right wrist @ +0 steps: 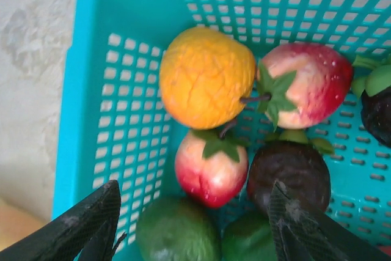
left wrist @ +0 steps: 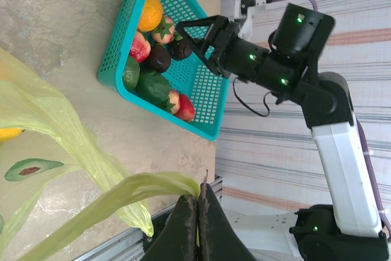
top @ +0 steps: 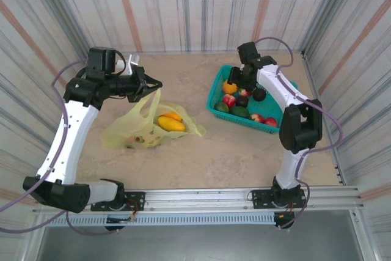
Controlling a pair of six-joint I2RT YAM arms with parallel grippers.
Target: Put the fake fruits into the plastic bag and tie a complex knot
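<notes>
Top view: the plastic bag (top: 131, 132), thin, see-through and pale yellow-green, lies crumpled on the table (top: 201, 157) just below the left gripper (top: 156, 85). One loop handle (top: 154, 99) rises from the bag to the jaws, which are pinched on it. A yellow fruit (top: 171, 124) and an orange one show through the bag's mouth. To the right is a teal mesh basket (top: 214, 96) holding the other fake fruits (top: 244, 105), which are red, green, orange and dark. The right gripper (top: 239, 81) hangs over the basket's far left corner, beside an orange fruit.

Left wrist view: the left gripper's fingers (left wrist: 183, 230) are pressed together at the bottom edge, with the handle strip (left wrist: 140, 187) bunched between their tips and trailing off to the left. An avocado print (left wrist: 30, 168) shows on the bag film. Beyond the jaws is the basket (left wrist: 122, 29), with the right gripper (left wrist: 195, 38) spread open above its fruits.

Right wrist view: the right gripper (right wrist: 194, 189) has its jaws spread wide and grips nothing. Between the fingers (right wrist: 79, 224) sits a glossy pink-red fruit (right wrist: 211, 169) with a green leaf cap. Beyond it lie a pebbled orange fruit (right wrist: 206, 77) and a strawberry (right wrist: 299, 84). A dark fruit (right wrist: 287, 175) is at the right finger; whether they touch cannot be told. Green fruits (right wrist: 177, 230) lie nearest the jaws.
</notes>
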